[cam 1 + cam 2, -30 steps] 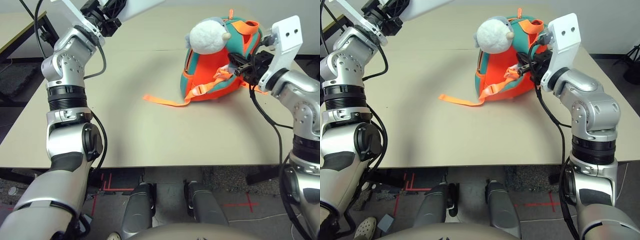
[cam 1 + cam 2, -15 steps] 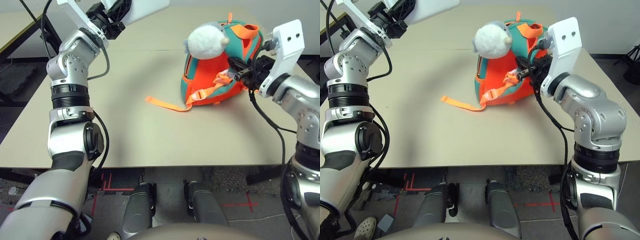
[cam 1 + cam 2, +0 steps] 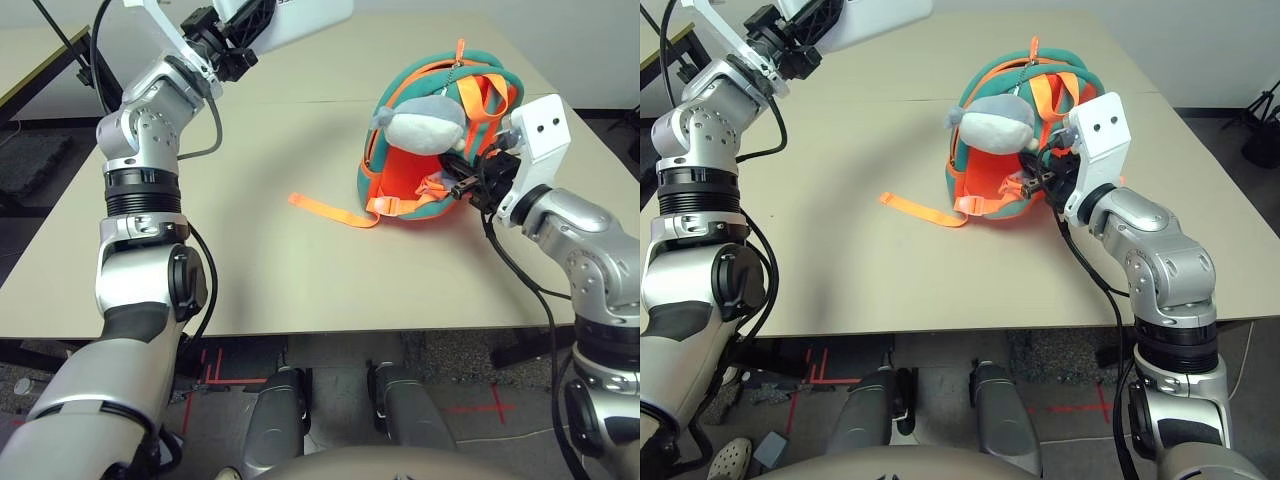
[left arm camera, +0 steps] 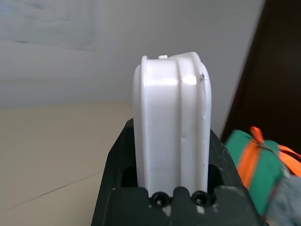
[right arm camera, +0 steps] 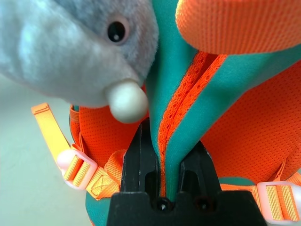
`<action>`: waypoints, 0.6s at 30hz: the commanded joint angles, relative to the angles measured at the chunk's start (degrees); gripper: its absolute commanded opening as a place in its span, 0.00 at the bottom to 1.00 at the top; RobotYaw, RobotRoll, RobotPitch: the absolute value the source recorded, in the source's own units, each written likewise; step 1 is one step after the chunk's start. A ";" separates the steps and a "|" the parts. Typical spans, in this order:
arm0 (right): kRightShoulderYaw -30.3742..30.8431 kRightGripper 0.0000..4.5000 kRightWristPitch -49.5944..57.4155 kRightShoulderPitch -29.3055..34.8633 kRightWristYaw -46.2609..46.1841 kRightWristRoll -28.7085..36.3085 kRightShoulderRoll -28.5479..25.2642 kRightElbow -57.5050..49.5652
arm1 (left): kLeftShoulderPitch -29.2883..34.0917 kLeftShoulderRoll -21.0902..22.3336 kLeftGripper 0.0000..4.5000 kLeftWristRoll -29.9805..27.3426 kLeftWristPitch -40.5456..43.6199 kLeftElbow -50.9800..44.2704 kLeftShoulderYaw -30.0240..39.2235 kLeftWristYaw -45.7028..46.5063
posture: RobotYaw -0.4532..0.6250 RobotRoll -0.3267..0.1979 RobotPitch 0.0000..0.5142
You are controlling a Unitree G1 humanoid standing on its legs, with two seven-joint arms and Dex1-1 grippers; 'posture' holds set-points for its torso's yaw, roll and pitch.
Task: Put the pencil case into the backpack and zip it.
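The orange backpack (image 3: 405,180) with teal trim lies on the table at centre right, its opening pulled wide. A grey plush animal (image 3: 425,123) hangs over the opening. My right gripper (image 5: 162,165) is shut on the backpack's teal edge, holding it open from the right side. High above the table's far left, my left gripper (image 4: 171,188) is shut on the white pencil case (image 4: 171,117), which also shows at the top edge of the left eye view as the pencil case (image 3: 305,15). The case is well to the left of the backpack.
One loose orange strap (image 3: 325,208) trails to the left of the backpack across the beige table (image 3: 250,270). A second table (image 3: 30,60) stands at the far left.
My right gripper has pulled the backpack's edge down and toward me, opening the bag wider; the plush dropped lower. My left arm has carried the pencil case a little right.
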 commanded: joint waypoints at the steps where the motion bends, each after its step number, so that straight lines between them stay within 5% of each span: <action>1: 1.39 0.04 -0.05 1.16 0.49 -0.44 0.25 1.44 | -0.35 1.14 0.29 -2.28 2.03 -3.68 -0.86 -5.84 | 0.22 0.62 0.16; 18: 2.18 0.04 -1.51 0.54 0.60 -1.57 0.53 3.41 | 0.09 3.14 0.29 -2.53 10.85 -3.10 -3.53 -13.29 | 0.22 0.62 0.18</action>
